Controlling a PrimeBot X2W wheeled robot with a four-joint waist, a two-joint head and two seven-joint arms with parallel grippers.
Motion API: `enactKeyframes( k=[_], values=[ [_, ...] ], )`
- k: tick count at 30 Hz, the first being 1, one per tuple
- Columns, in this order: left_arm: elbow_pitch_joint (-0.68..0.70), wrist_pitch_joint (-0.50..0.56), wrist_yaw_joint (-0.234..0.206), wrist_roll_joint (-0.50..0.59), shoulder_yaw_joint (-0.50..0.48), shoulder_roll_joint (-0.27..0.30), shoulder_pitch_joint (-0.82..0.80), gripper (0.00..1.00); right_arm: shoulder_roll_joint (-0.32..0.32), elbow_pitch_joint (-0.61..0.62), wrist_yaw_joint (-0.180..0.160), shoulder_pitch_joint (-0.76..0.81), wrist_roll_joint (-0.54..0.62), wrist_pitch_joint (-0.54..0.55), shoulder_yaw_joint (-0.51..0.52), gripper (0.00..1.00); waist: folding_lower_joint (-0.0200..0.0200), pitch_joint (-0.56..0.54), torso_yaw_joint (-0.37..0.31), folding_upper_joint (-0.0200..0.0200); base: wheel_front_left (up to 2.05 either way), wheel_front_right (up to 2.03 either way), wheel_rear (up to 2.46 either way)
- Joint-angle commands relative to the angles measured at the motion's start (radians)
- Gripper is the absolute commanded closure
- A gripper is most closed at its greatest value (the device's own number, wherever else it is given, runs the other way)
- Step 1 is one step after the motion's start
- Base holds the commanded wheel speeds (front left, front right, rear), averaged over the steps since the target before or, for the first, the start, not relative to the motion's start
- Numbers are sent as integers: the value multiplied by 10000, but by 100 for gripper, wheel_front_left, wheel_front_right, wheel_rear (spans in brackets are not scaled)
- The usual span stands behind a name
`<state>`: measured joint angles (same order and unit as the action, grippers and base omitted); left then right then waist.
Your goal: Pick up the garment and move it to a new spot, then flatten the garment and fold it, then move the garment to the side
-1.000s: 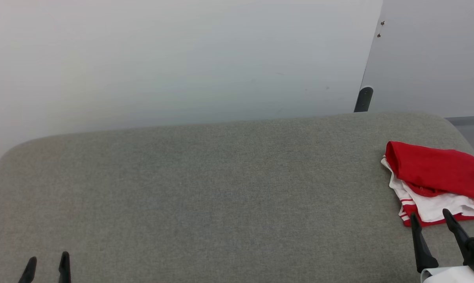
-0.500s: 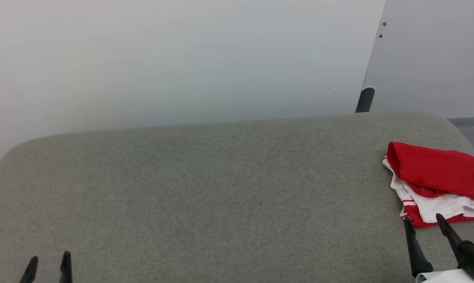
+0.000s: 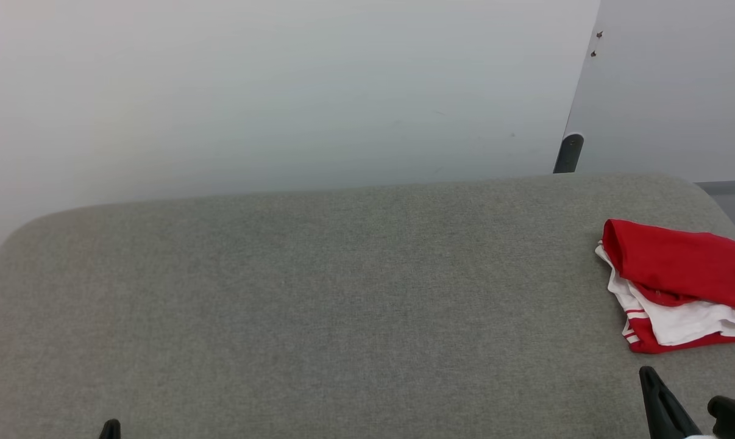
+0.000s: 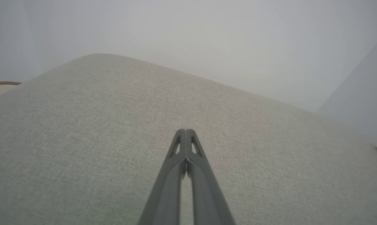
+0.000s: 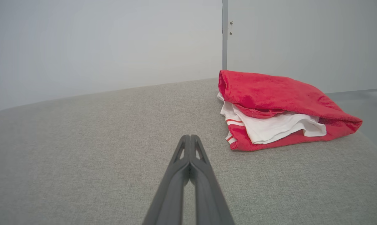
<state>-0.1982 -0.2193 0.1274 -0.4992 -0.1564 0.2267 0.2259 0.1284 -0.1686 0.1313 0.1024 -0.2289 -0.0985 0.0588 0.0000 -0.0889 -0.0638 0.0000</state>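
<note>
**Garment and grippers on the worktop.** One garment (image 5: 269, 93), bright red with white panels, lies folded in a loose stack at the right end of one grey fabric-covered worktop (image 3: 343, 292). A red layer lies on top with its fold toward the wall. One white layer protrudes from the near side, and a second red layer shows beneath it. Two thin red stripes cross the white edge at the stack's left corner. In the head view the garment lies close to the worktop's right edge and is cut by the picture's right border.

The right gripper (image 5: 190, 137) has its two fingers pressed together at the tips with nothing between them. It is over bare worktop, near the garment's left corner but apart from it.

The left gripper (image 4: 185, 132) likewise has its two fingers together and holds nothing. It is over bare worktop, well apart from the garment, which shows as one small red-and-white patch at the right border of the left wrist view.

Behind the worktop, two pale wall panels (image 3: 282, 91) meet at one seam. One dark post (image 3: 567, 152) stands at the foot of that seam, and two small dark marks (image 3: 596, 44) lie beside it higher up.
</note>
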Motion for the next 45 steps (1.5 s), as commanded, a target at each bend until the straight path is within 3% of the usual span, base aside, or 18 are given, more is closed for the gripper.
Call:
enactKeyframes(
  k=[1, 23, 45],
  values=[
    [121, 104, 4, -465, -29, 58, -327, 100, 23, 120, -1, -348, -591, 75, 67, 100, 1, 16, 11, 0, 0, 0, 0],
    [-29, 1020, 14, -3536, 107, -457, -1209, 100, -208, -97, -2, -866, -4407, 640, 189, 100, 0, 187, 130, 0, 0, 0, 0],
    [-160, 1724, 24, -5835, 202, -850, -1882, 100, -381, -290, -4, -1272, -7260, 1090, 305, 100, 0, 350, 243, 0, 0, 0, 0]
  ],
)
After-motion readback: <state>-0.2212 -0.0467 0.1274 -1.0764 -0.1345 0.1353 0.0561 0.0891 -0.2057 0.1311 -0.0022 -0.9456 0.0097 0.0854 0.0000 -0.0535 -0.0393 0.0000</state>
